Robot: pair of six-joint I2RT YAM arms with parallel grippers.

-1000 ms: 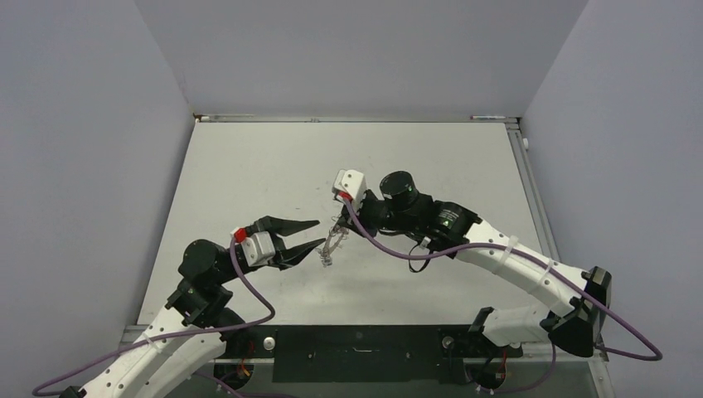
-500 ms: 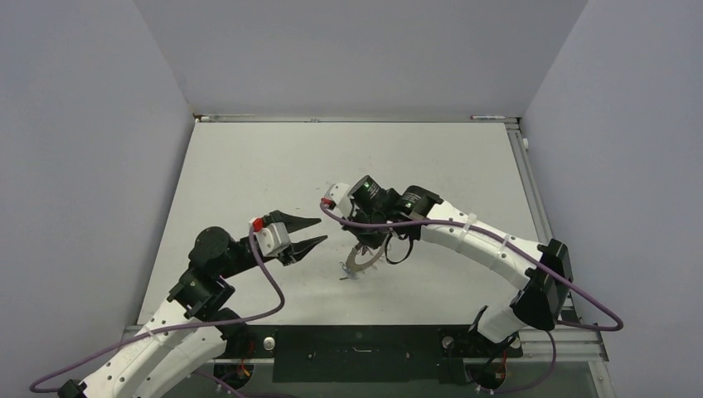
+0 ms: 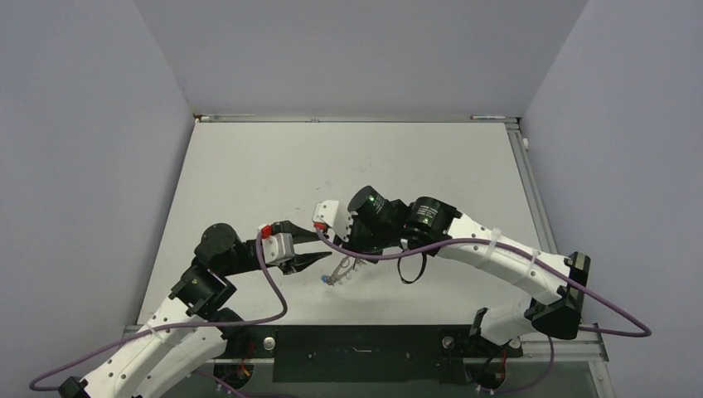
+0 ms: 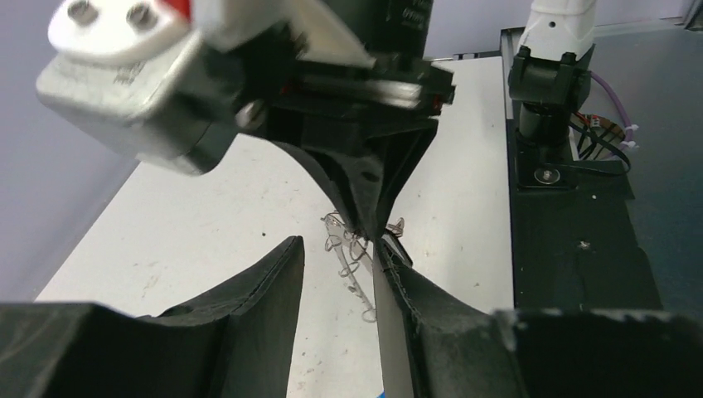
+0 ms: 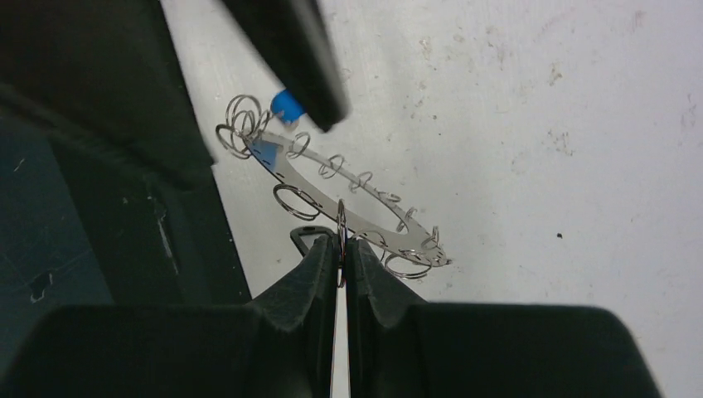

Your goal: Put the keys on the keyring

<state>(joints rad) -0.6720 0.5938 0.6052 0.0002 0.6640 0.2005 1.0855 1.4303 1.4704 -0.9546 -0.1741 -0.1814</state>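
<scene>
The keyring (image 5: 352,207) is a flat grey ring rimmed with wire loops and carries a small blue tag (image 5: 287,106). My right gripper (image 5: 341,245) is shut on one of its wire loops and holds the ring well above the table. A small black-rimmed piece (image 5: 308,238), possibly the key's head, sits by the right gripper's left finger; no blade shows. My left gripper (image 4: 338,245) is open, its tips level with the ring (image 4: 352,257), which hangs between and just beyond them. In the top view the left gripper (image 3: 310,249) meets the right gripper (image 3: 351,262) at the ring (image 3: 338,270).
The black base plate (image 4: 580,249) with the right arm's mount runs along the table's near edge. Grey walls close in the white table (image 3: 273,166) on three sides. A purple cable (image 3: 373,253) loops under the right wrist.
The right arm has swung the ring left and lower, toward the left gripper. The left gripper has moved only a little, and its open fingers now flank the ring.
</scene>
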